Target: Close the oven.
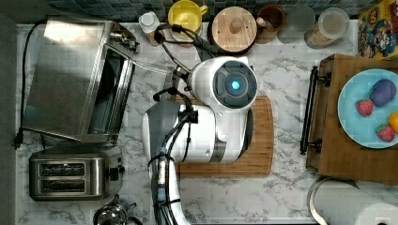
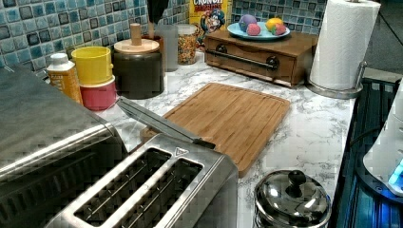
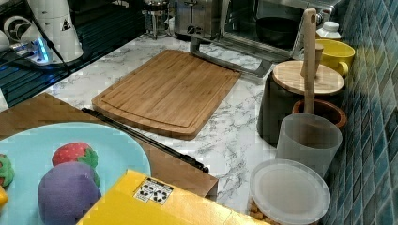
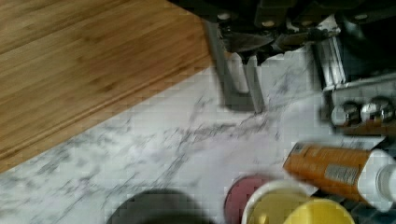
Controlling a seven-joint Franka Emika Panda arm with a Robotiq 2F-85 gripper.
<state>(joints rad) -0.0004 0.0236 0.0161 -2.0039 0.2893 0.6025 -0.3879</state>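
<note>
Arm over the board, oven door hanging open!

The arm [image 1: 220, 112] is moving above the board [image 1: 260, 140] with its wrist turned toward the top view's left. My read is that it is lining up on the door's free edge for a push. The gripper [image 4: 239, 93] is high over the marble desk [image 1: 281, 70] just off the board's corner, and I cannot tell how its jaws stand. Next comes the door [image 2: 157, 121], dropped on its hinge and jutting out over the desk toward the board, so it needs lifting. Behind it sits the oven [image 1: 70, 75] at the desk's end on the top view's left, beside the toaster [image 1: 70, 176]. It is a big brushed-steel box with a dark cavity gaping, two knobs on the front and a black cord trailing behind. The closing is not yet done.
</note>
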